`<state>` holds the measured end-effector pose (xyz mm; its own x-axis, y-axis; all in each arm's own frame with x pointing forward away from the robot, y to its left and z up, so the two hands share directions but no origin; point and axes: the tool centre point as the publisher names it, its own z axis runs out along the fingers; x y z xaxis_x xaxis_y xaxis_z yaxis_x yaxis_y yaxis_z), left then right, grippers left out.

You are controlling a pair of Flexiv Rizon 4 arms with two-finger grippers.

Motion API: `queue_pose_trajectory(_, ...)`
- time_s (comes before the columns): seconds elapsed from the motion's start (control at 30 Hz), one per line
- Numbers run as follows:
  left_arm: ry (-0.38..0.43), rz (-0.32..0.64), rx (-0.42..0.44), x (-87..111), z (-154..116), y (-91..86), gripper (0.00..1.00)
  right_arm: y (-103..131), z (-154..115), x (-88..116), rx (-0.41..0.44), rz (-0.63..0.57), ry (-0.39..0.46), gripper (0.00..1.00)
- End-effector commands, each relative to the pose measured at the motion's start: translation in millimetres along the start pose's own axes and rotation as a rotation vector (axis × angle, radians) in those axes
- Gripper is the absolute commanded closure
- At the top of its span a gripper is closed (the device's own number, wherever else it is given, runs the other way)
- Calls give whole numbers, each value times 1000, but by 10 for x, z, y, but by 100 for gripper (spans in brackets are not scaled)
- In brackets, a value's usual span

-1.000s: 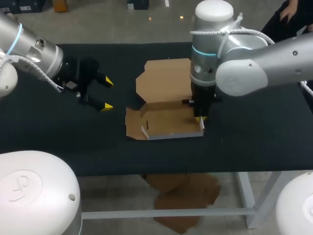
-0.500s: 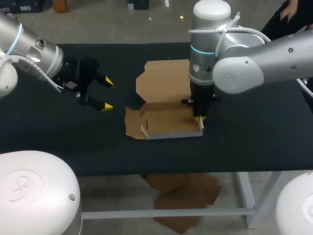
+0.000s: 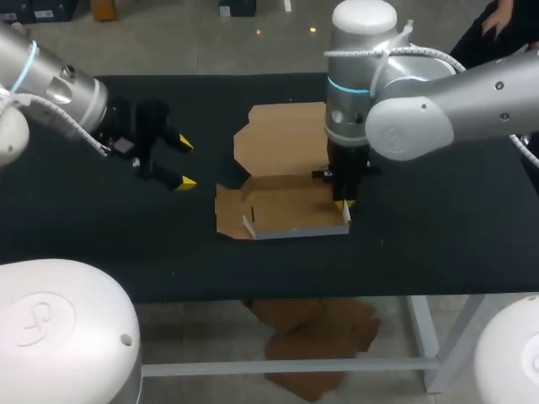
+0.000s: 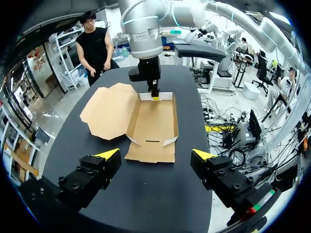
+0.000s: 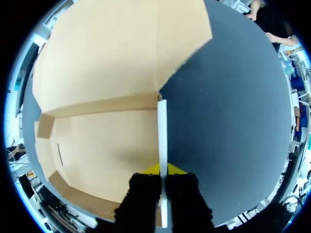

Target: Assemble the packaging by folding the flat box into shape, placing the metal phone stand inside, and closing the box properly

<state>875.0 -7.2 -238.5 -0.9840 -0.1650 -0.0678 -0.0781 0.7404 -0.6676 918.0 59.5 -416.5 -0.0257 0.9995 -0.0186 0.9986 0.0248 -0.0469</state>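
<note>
The brown cardboard box [image 3: 286, 209] lies partly folded in the middle of the black table, its lid [image 3: 282, 139] spread flat behind the tray. Its front wall and right side wall stand up. My right gripper [image 3: 344, 202] points straight down at the tray's right edge. In the right wrist view this gripper [image 5: 163, 171] is shut on the thin white-edged side wall [image 5: 162, 131]. My left gripper [image 3: 184, 162] hovers left of the box, open and holding nothing. From the left wrist, the box [image 4: 153, 127] lies ahead of the open left gripper [image 4: 155, 155]. No phone stand is in view.
The black table [image 3: 438, 244] extends well to either side of the box. Its front edge [image 3: 278, 296] runs a short way in front of the tray. My right arm's bulky elbow [image 3: 421, 118] hangs over the table's right half.
My right arm's upper part has edged slightly left, and my left gripper has shifted very slightly. The box and the right gripper's hold on the side wall look the same.
</note>
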Motion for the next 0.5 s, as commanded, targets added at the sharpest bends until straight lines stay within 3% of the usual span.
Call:
queue_pose_trajectory(0.03,-95,-579,-45,88,-1,-24,0,8,-8,5,4,-1,-1,100)
queue_pose_trajectory(0.13,-74,-860,-31,203,32,23,0,8,-8,5,4,-1,-1,100)
queue_pose_trajectory(0.2,-108,-1013,-16,265,76,76,0,8,-8,5,4,-1,-1,100)
queue_pose_trajectory(0.3,-158,-1126,30,348,182,139,0,8,-8,5,4,-1,-1,100)
queue_pose_trajectory(0.43,-127,-1286,110,385,365,256,0,8,-8,5,4,-1,-1,100)
queue_pose_trajectory(0.5,-151,-1360,124,394,452,293,0,8,-8,5,4,-1,-1,100)
